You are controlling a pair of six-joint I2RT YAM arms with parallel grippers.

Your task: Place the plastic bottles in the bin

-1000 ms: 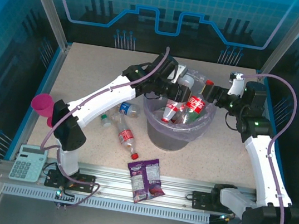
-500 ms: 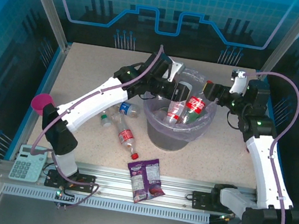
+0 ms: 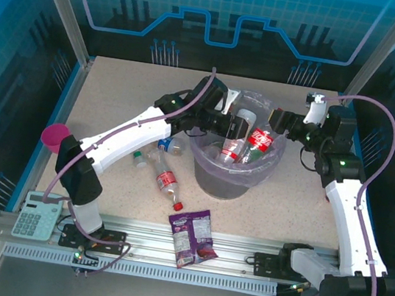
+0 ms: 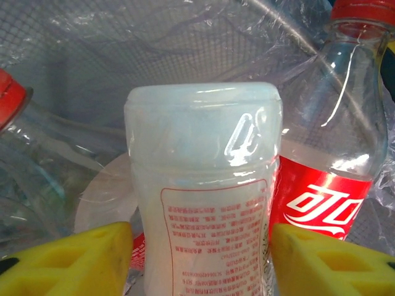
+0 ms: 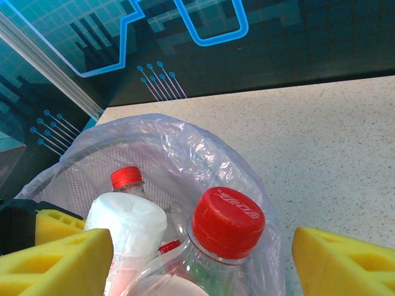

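Note:
The grey bin (image 3: 212,176) with its lavender liner (image 5: 185,142) stands mid-table. My left gripper (image 3: 237,124) (image 4: 202,246) reaches over its rim, opening around a milky white plastic bottle (image 3: 245,118) (image 4: 203,185), its yellow fingers (image 4: 86,259) on both sides. Red-labelled bottles (image 3: 258,139) (image 4: 333,185) lie inside the bin. My right gripper (image 3: 277,120) (image 5: 200,259) hovers open at the bin's right rim, its fingers wide apart on either side of a red-capped bottle (image 5: 227,223) without touching it. On the table left of the bin lie a blue-labelled bottle (image 3: 170,145), a green-capped one (image 3: 140,159) and a red-labelled one (image 3: 167,181).
A purple snack packet (image 3: 194,238) lies at the near edge. A calculator (image 3: 37,215) sits at the near left corner and a pink cup (image 3: 55,137) beside the left arm. Glass walls close the table's sides and back.
My left gripper has barely moved over the bin, letting go of the white bottle. The right gripper shifted a little and now holds still.

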